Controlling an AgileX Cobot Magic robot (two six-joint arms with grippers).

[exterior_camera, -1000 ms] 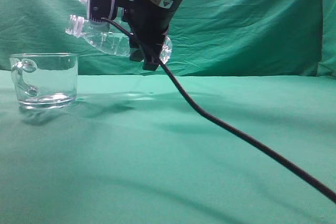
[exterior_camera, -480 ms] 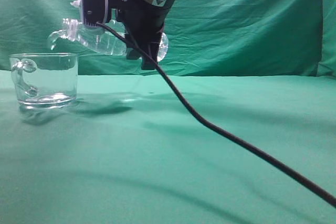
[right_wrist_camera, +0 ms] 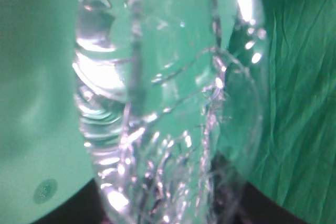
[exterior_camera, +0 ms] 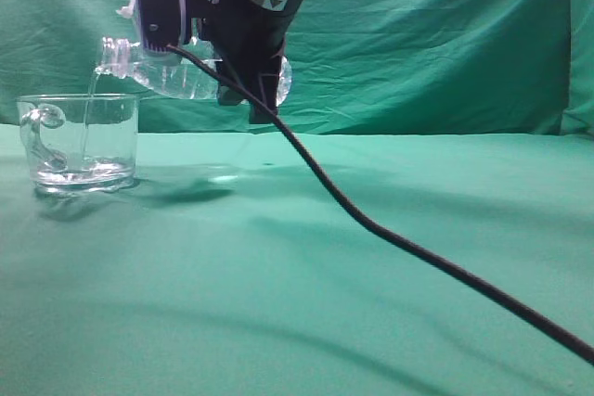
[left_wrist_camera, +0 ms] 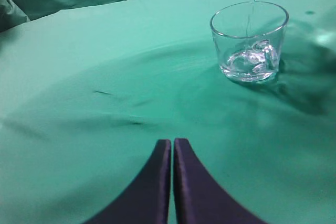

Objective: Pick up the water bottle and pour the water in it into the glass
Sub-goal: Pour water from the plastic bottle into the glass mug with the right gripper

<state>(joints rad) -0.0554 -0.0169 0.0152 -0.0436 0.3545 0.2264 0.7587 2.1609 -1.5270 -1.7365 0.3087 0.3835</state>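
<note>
Setting: green cloth (exterior_camera: 306,275) covered the table, with wrinkled green drape (exterior_camera: 436,34) behind.
Right gripper (exterior_camera: 243,90): clamped on the water bottle (exterior_camera: 176,76) — ribbed clear plastic, held nearly level, mouth tipped down just over the rim.
Left gripper (left_wrist_camera: 172,174): dark fingers pressed together, holding nothing, low over the cloth, well apart from the pour.
Water (exterior_camera: 89,122): a thin clear thread fell from the mouth.
Glass (exterior_camera: 79,141): short, straight-walled, thick-based, curled handle — standing on the cloth.
Cable (exterior_camera: 399,238): black, sloping down rightward.
Change: half a second before, the bottle's mouth had sat higher and water was already spilling out.
</note>
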